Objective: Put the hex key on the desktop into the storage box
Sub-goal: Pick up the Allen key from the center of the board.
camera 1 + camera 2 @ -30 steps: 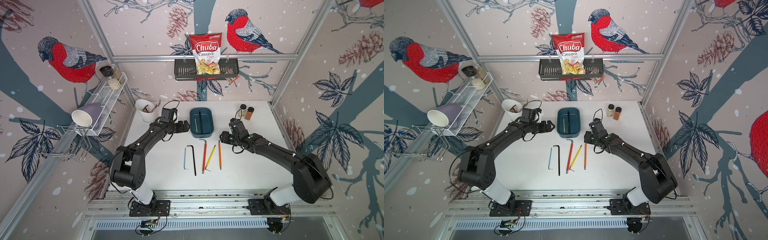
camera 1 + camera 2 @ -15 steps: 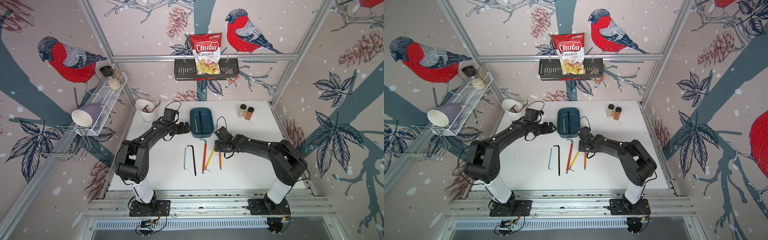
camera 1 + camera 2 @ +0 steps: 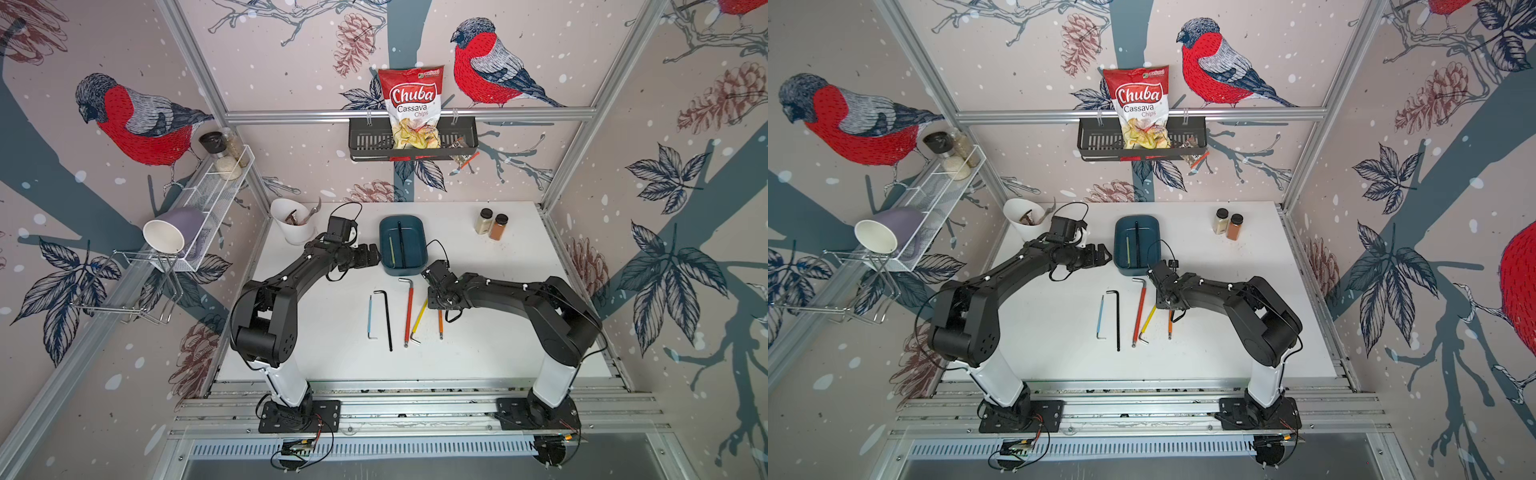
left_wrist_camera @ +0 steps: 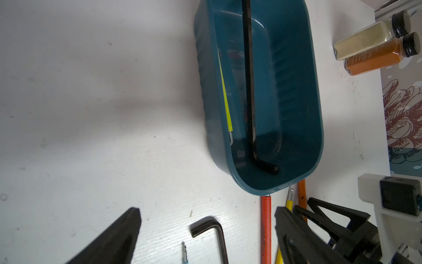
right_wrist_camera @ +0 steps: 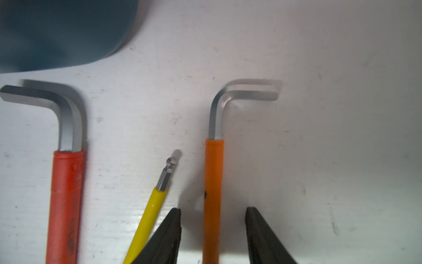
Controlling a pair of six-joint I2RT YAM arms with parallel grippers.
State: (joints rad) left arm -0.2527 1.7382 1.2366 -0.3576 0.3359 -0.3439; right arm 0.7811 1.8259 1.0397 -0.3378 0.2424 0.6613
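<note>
The teal storage box (image 3: 401,271) (image 3: 1133,272) (image 4: 205,91) stands at the back middle of the white desktop (image 3: 498,332). A black hex key (image 4: 250,91) and a yellow-green one (image 4: 225,96) lie inside it. In front lie blue (image 3: 370,318), black (image 3: 387,320), red (image 3: 409,311), yellow (image 3: 419,320) and orange (image 3: 440,328) (image 5: 213,173) hex keys. My right gripper (image 5: 212,211) (image 3: 439,305) is low over the orange key, open, a finger on each side with gaps. My left gripper (image 4: 207,212) (image 3: 372,259) hangs open and empty beside the box.
A white cup (image 3: 291,222) with tools stands at the back left and two spice jars (image 3: 492,222) at the back right. A black wall basket (image 3: 411,141) with a chips bag hangs behind. A white wire shelf (image 3: 208,195) lines the left wall.
My right arm has moved down and toward the front of the desktop from beside the box to the orange hex key, and its jaws have narrowed a little. The left arm has barely moved.
</note>
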